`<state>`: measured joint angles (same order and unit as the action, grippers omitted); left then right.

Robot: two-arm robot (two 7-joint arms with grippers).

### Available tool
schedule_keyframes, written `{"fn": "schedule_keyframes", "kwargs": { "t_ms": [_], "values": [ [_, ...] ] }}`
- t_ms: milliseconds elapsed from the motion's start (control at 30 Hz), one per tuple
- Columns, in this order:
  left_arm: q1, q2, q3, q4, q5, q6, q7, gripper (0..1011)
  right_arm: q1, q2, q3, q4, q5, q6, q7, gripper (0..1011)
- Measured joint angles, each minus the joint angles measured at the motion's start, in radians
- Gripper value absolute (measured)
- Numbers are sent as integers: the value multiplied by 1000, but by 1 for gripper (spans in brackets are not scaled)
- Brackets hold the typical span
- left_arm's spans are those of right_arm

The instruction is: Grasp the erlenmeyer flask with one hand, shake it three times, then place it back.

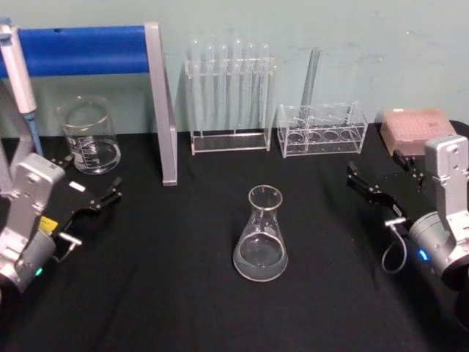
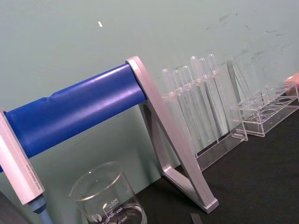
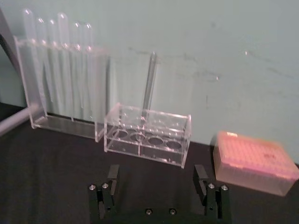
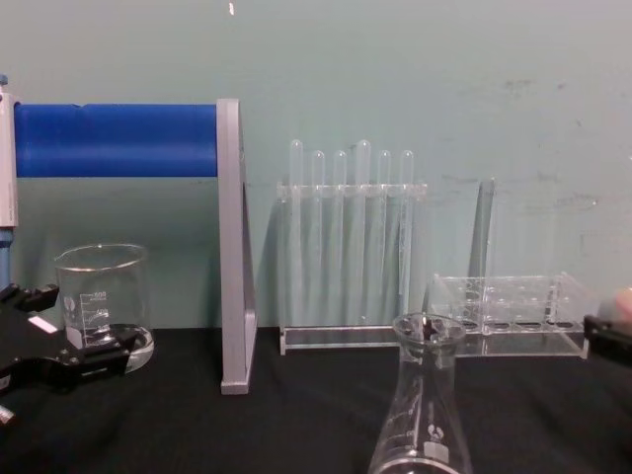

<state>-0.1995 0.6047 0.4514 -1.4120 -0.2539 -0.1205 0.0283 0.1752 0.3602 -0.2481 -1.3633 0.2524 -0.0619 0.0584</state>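
Head view shows you the left tool (image 1: 99,185) at the desk's (image 1: 146,293) left edge, fingers spread and empty, near the beaker (image 1: 89,136). The erlenmeyer flask (image 1: 261,236) stands upright mid-desk, untouched. At the far right, your right tool (image 1: 377,176) hangs wide open, holding nothing.

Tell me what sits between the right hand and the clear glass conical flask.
Nothing: in the head view only bare black tabletop separates the open right hand from the clear glass conical flask standing upright at centre.
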Motion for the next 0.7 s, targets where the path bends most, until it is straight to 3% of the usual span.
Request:
{"fn": "schedule_keyframes", "kwargs": {
  "t_ms": [700],
  "values": [
    [0, 0, 0, 0, 0, 0, 0, 1001, -5, -44, 23, 14, -49, 55, -8, 1003]
  ]
}}
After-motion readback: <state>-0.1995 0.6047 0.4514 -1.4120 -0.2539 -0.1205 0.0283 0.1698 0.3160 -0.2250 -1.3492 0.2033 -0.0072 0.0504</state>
